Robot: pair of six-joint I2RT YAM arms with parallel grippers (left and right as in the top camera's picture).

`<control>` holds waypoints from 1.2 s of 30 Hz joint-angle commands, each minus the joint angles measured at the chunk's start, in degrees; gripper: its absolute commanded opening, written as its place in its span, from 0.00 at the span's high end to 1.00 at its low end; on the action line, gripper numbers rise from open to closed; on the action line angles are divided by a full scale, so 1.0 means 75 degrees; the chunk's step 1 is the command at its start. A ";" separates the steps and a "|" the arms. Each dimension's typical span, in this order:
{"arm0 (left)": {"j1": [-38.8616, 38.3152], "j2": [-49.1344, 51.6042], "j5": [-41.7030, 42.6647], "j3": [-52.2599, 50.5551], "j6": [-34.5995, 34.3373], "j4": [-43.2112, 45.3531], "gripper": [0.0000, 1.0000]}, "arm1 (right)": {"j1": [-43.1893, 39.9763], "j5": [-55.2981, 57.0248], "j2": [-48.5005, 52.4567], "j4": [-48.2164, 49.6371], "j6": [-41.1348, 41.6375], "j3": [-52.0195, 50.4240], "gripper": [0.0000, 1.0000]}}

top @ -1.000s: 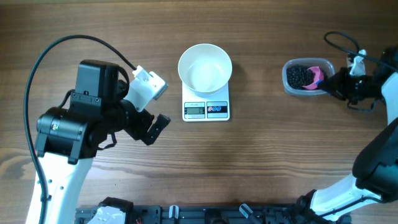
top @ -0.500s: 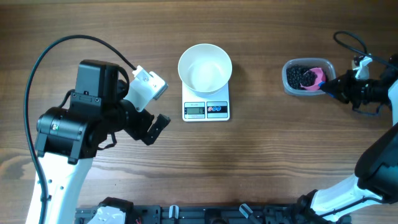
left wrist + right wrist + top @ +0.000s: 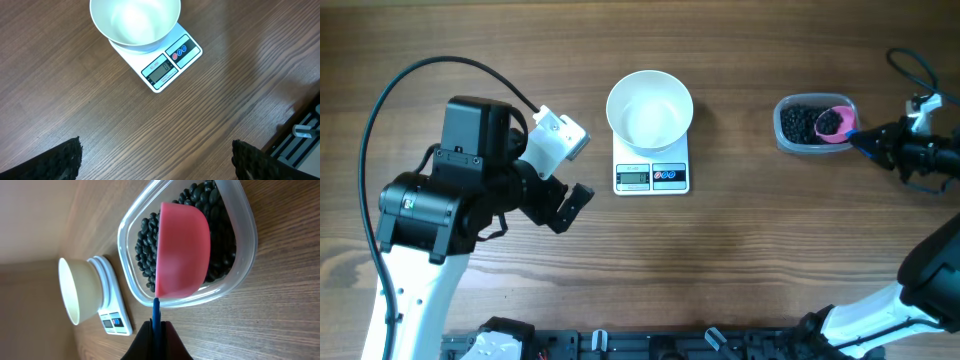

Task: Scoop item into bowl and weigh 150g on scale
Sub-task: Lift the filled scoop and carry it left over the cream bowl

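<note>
The right pincer is clamped shut on the thin blue handle of a pink scoop. The scoop's cup sits inside a clear plastic tub, at the end nearest the pincer. From the wrist view only the cup's smooth pink outer wall shows. From overhead, dark pieces appear within its pink rim. Whether the cup rests in the pile or hangs just above it cannot be told.

The item is a heap of small, glossy black rounded pieces that fills the tub around and behind the scoop. The tub's far end is cut off by the frame edge in the wrist view.

Well apart to the left, the white bowl stands on the scale, with nothing visible inside it. It covers the rear of the platform and leaves the grey display and three buttons showing. The digits are too small to read.

The left pincer hangs spread wide over bare bench, gripping nothing. Only its two dark fingertips show, at the lower corners of its own view.
</note>
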 commanded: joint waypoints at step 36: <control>-0.0009 0.0050 0.0009 0.0137 -0.0047 0.0026 0.00 | 0.0644 -0.2722 -0.0157 -0.0009 0.0347 -0.0009 0.96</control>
